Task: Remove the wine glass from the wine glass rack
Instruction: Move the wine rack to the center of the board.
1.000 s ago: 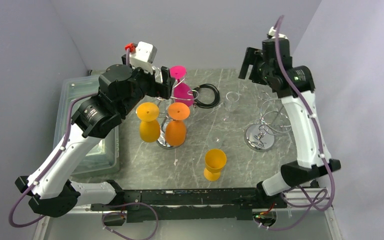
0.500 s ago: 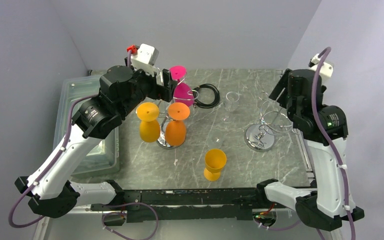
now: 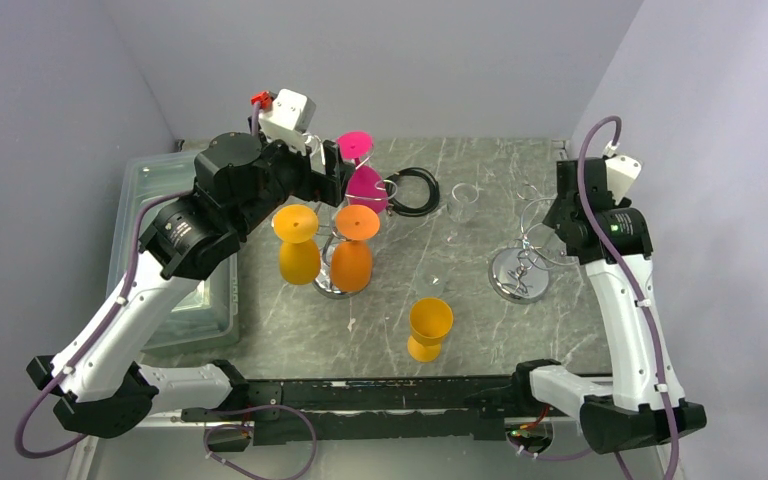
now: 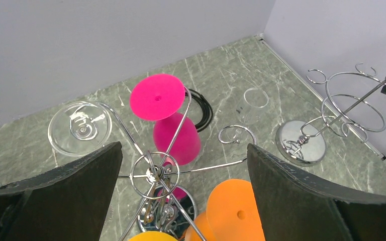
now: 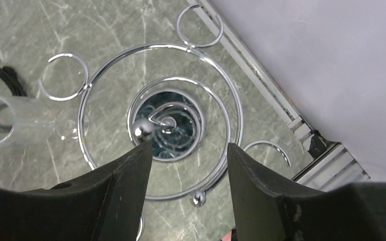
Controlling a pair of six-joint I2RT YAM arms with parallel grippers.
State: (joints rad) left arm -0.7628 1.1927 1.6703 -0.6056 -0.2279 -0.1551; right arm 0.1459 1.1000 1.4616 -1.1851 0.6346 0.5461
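Marble table | left pincer, right pincer wide | wine glass rack: clear glass, left-wrist view only

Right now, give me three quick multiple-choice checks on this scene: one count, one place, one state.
1. How many glasses hanging on the wine glass rack are orange? A one; B two; C three.
2. The upright orange glass stands: A in the bin; B under the right arm; C on the table, nearest the arm bases.
3. The left fingers are: A open, holding nothing; B shut on a glass; C out of view.
Key: 1 B, two orange glasses hang foot up. 2 C, the top view shows it alone on the marble. 3 A, the left wrist view shows them wide apart above the rack.
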